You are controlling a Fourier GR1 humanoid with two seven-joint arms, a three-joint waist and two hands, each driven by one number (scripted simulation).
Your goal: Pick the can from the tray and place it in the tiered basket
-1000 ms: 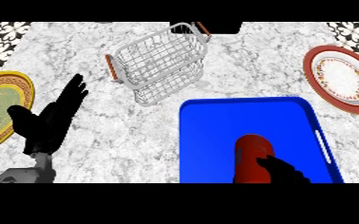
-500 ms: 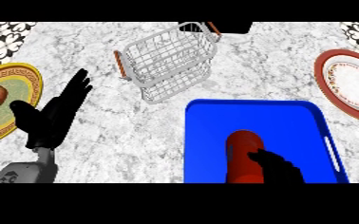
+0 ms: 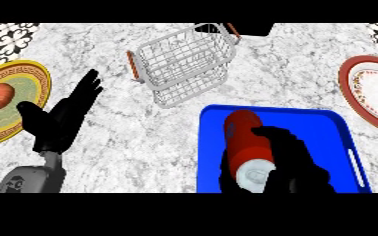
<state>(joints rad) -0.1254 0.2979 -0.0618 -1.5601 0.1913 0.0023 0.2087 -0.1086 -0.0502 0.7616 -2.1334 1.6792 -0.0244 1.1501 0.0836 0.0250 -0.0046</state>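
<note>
Step in hand: lifting the can and carrying it toward the basket. The red can [image 3: 247,147] is held tilted above the blue tray [image 3: 336,130], which sits at the near right part of the table [image 3: 148,130]. The right hand [image 3: 291,162] is on the can, fingers [image 3: 277,135] and thumb curled round its near end; the can appears already lifted clear of the tray.

The left hand [image 3: 63,117] rests near the left edge, fingers straight and apart, holding nothing.

Next move, as judged: carry the can on up-left to the wire tiered basket [image 3: 184,62], which stands well apart toward the far edge, then lower it inside. The basket rim must be cleared on approach.
</note>
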